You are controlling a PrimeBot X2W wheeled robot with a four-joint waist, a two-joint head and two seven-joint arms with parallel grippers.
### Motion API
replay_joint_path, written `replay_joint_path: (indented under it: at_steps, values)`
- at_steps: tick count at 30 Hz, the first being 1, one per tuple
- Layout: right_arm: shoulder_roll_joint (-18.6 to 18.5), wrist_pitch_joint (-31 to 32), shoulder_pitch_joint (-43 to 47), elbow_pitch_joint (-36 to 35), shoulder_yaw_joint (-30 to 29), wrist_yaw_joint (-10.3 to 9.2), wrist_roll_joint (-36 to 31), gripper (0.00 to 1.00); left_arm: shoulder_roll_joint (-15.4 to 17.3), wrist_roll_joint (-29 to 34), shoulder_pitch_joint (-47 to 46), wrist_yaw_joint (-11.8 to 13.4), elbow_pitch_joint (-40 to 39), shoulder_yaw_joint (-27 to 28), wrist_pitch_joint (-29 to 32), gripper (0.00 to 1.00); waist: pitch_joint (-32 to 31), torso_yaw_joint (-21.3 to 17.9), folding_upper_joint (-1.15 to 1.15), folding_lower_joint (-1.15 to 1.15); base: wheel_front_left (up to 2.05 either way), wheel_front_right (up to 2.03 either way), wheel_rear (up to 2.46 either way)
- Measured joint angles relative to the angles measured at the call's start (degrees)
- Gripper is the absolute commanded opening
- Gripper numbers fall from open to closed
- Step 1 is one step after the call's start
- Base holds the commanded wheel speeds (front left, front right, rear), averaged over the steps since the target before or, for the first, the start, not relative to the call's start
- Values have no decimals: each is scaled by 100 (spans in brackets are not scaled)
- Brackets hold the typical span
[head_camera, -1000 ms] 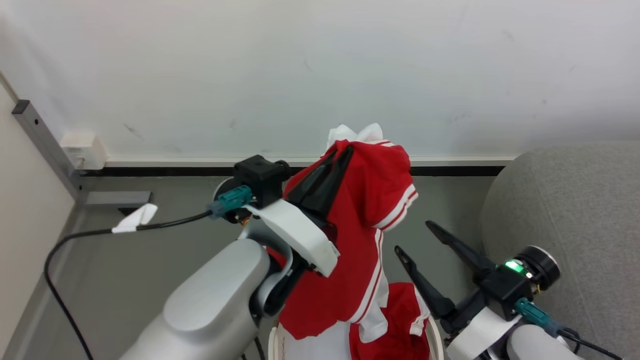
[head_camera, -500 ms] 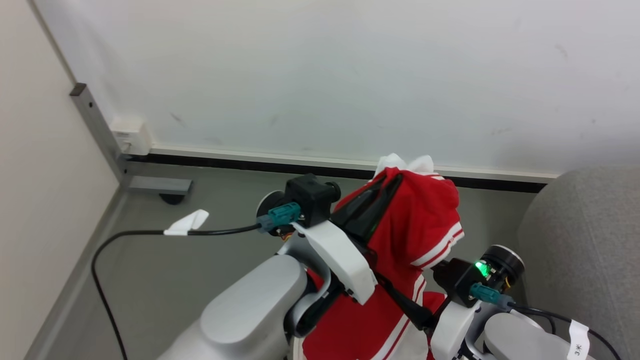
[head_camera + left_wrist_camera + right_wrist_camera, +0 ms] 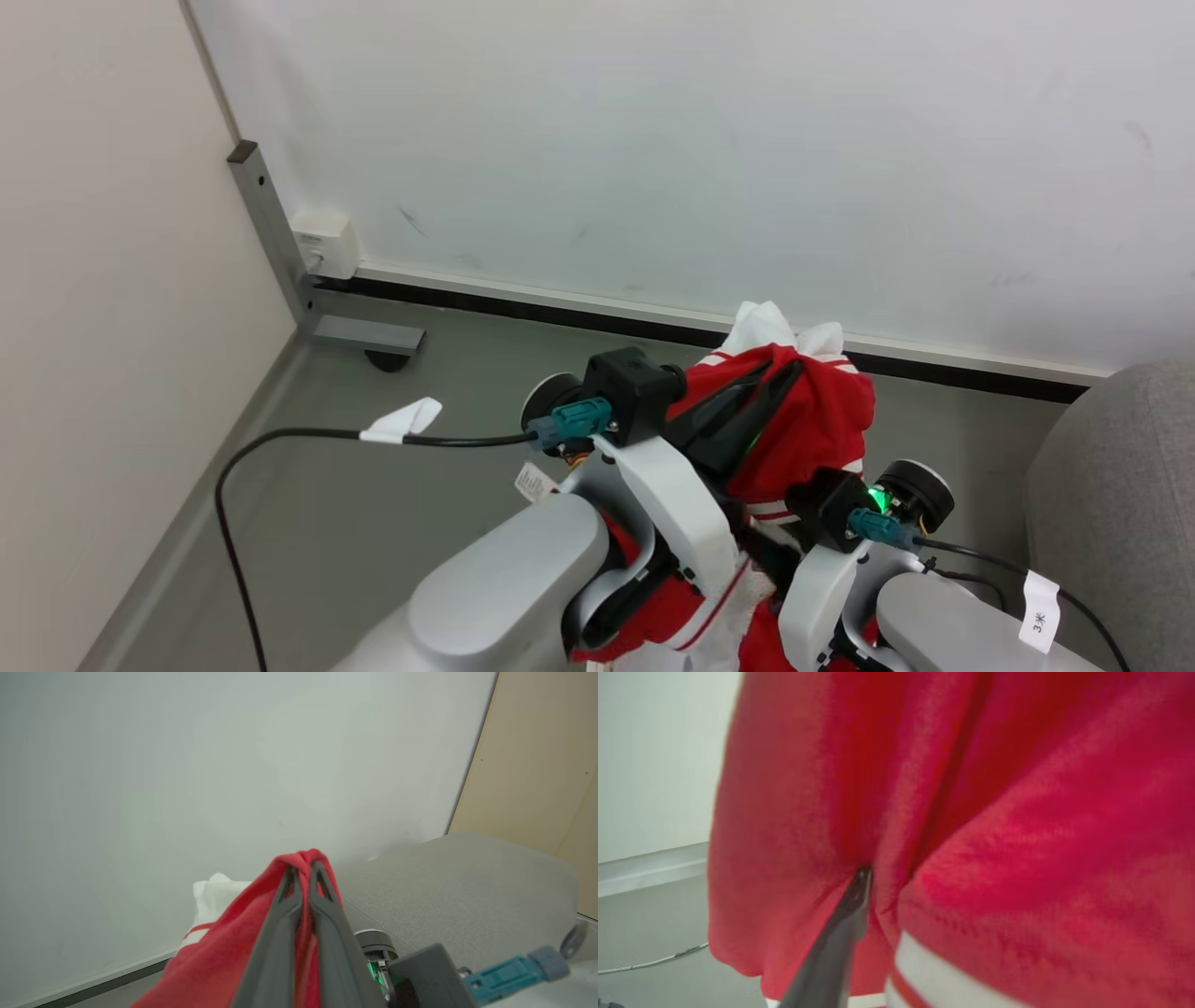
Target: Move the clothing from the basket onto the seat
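Observation:
The red clothing (image 3: 822, 420), with white trim and a white piece at its top, hangs in the air. My left gripper (image 3: 784, 375) is shut on its upper fold, and in the left wrist view the two fingers (image 3: 303, 868) press together on the red fabric (image 3: 224, 961). My right gripper (image 3: 896, 875) is pushed into the hanging cloth just below. One dark finger (image 3: 840, 938) shows against the red fabric (image 3: 1017, 835) and the other is hidden in it. The grey seat (image 3: 1111, 485) lies to the right. The basket is out of view.
A black cable with a white tag (image 3: 401, 422) runs across the grey floor on the left. A grey metal post (image 3: 271, 233) with a white wall box (image 3: 324, 243) stands in the corner. The white wall is close ahead.
The head camera has swung, shifting the whole picture right. My right gripper came in from the right, open, and pushed into the hanging red cloth. The left gripper keeps its hold.

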Motion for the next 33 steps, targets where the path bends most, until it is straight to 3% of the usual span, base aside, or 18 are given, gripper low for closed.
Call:
replay_joint_path:
  at_steps: [9, 17, 18, 19, 20, 21, 33]
  values:
    - [-123, 1, 162, -131, -366, 0, 105, 0, 109, -71, 25, 94, 165, 125, -59, 0, 15, -116, 0, 0, 0, 0, 0]
    - [-363, 2, 766, -1079, -1438, 0, -245, 0, 290, -120, 169, 200, 245, 221, -135, 0, 86, -410, 0, 0, 0, 0, 0]
    - [-385, 2, 861, -1188, -1615, 1, -299, 0, 291, -121, 192, 199, 233, 209, -135, 13, 99, -460, 0, 0, 0, 0, 0]
    - [-402, 3, 942, -1269, -1780, 0, -376, 0, 291, -123, 205, 198, 213, 190, -135, 44, 112, -511, 0, 0, 0, 0, 0]
    - [-413, 2, 1022, -1352, -1919, 0, -458, 0, 289, -123, 210, 197, 191, 166, -135, 95, 124, -565, 0, 0, 0, 0, 0]
    - [-412, 2, 1110, -1427, -2091, 0, -511, 0, 288, -123, 216, 197, 168, 142, -129, 100, 135, -624, 0, 0, 0, 0, 0]
    - [-575, 2, 1624, -2076, -3511, 0, -1055, 0, 423, -20, 376, 256, -387, 57, -264, 100, 307, -1554, 0, -1, 0, 0, 0]
